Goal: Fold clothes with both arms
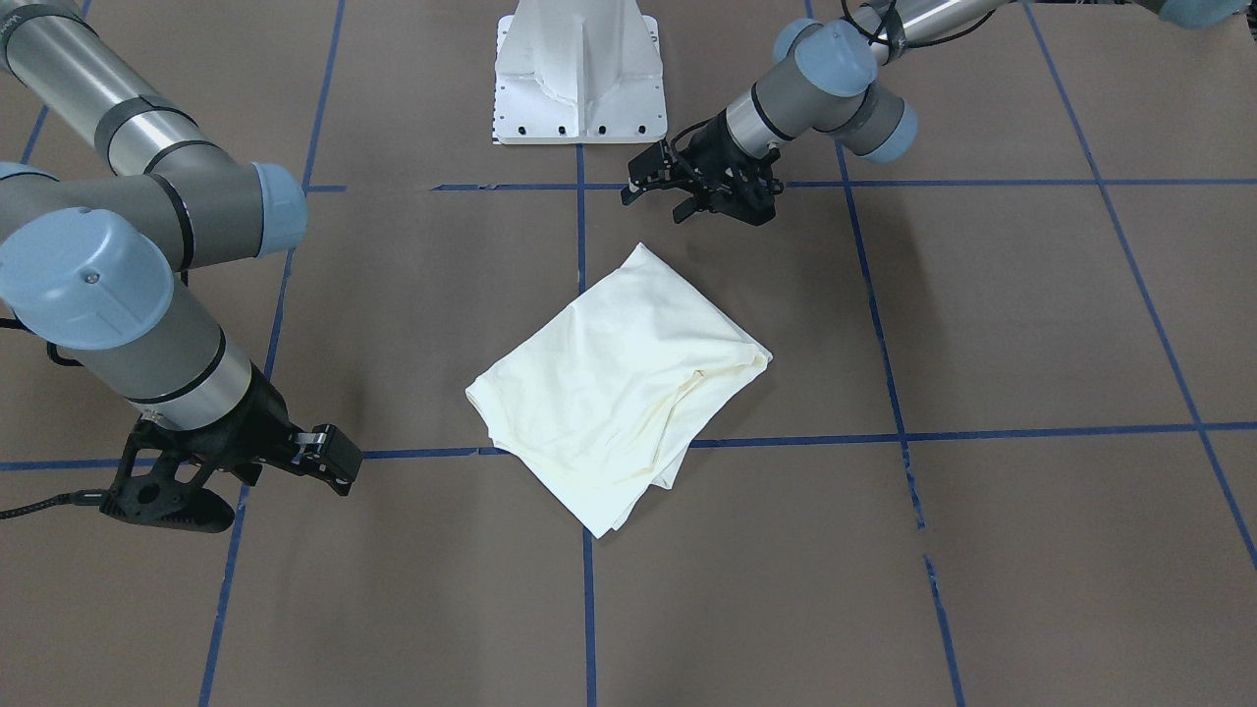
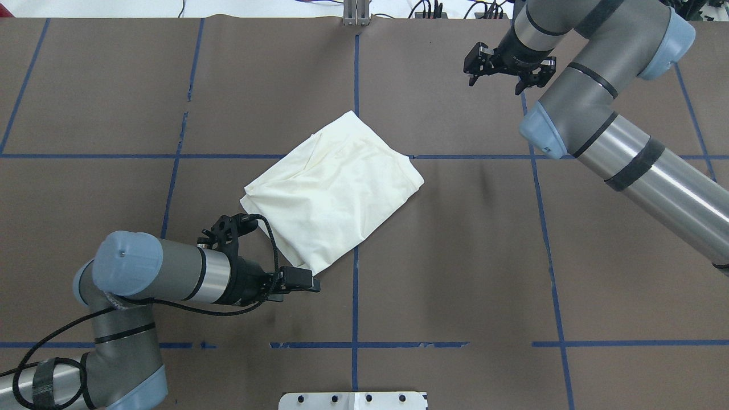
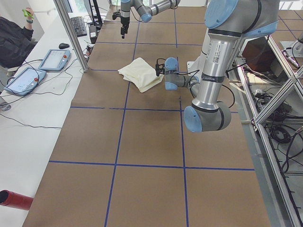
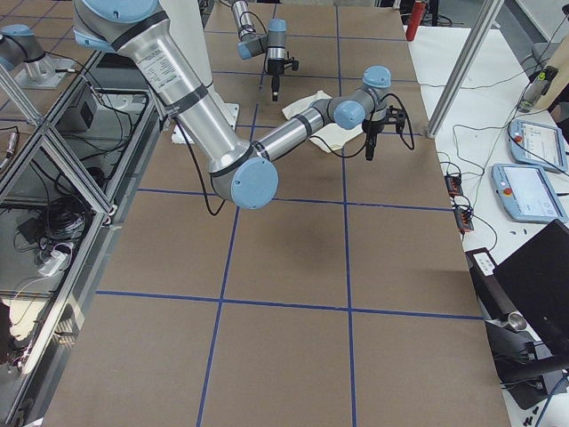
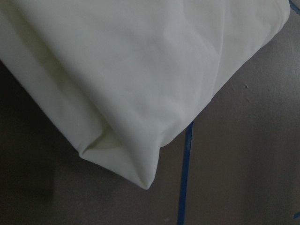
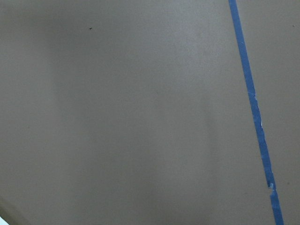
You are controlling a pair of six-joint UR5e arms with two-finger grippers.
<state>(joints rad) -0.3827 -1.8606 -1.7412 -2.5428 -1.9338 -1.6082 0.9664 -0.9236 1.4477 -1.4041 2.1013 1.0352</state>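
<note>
The clothes [image 1: 614, 378] are one cream shirt folded into a compact rectangle, turned cornerwise in the middle of the table [image 1: 982, 324]. Only plain fabric shows; the same clothes [image 2: 336, 191] look flat from overhead. My left gripper [image 1: 658, 196] hovers open just beyond the bundle's corner nearest the robot, touching nothing. In the overhead view the left gripper [image 2: 302, 280] sits beside that corner. The left wrist view is filled by the folded corner of the clothes [image 5: 140, 79]. My right gripper [image 1: 339, 466] stands open and empty, well clear of the fabric; overhead, the right gripper [image 2: 501, 80] is far from it.
Blue tape lines [image 1: 584, 589] divide the brown table into squares. The white pedestal base [image 1: 579, 74] stands behind the shirt. Tablets [image 3: 54, 59] and cables lie on a side bench, where a red cylinder [image 3: 14, 42] shows. The right wrist view shows only table surface [image 6: 117, 117].
</note>
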